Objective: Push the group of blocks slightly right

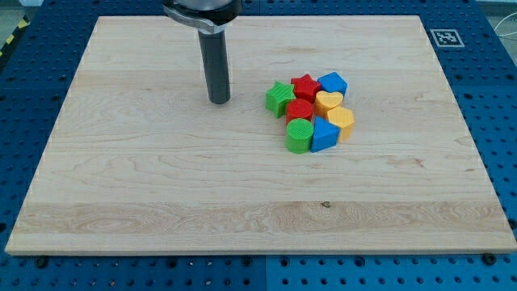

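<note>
Several blocks sit packed together right of the board's middle. A green star (279, 99) is at the group's left. A red star (305, 85) and a blue block (333, 83) are at its top. A yellow heart (329, 101) and a red round block (299, 111) are in the middle. A green cylinder (299, 136), a blue block (323, 135) and a yellow block (342, 121) are at the bottom. My tip (219, 100) rests on the board to the left of the green star, apart from it.
The wooden board (161, 186) lies on a blue perforated table. A black-and-white marker tag (445, 37) sits off the board's top right corner.
</note>
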Controlling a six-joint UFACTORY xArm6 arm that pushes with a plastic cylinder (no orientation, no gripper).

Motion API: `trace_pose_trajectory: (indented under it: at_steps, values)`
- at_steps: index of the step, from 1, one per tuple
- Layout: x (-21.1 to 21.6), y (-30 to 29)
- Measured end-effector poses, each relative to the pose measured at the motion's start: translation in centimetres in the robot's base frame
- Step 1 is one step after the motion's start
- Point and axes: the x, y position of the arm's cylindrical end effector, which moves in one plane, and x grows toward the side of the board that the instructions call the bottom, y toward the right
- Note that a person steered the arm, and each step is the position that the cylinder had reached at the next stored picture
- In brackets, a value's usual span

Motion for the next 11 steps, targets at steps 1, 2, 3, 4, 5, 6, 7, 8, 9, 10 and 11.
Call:
trace_pose_trajectory:
  at_steps: [1, 2, 3, 4, 5, 6, 7, 8, 9, 10, 11]
  values:
    - [1.6, 0.3]
    - [2.9, 1.3]
    - [4.3, 3.3]
    - [5.8, 5.7]
    - [6.6, 7.8]
    - [6.6, 9.1]
    - [6.6, 10.4]
    - [6.6, 11.4]
    - [6.6, 11.8]
    - [6.3, 11.9]
    - [5.8, 11.9]
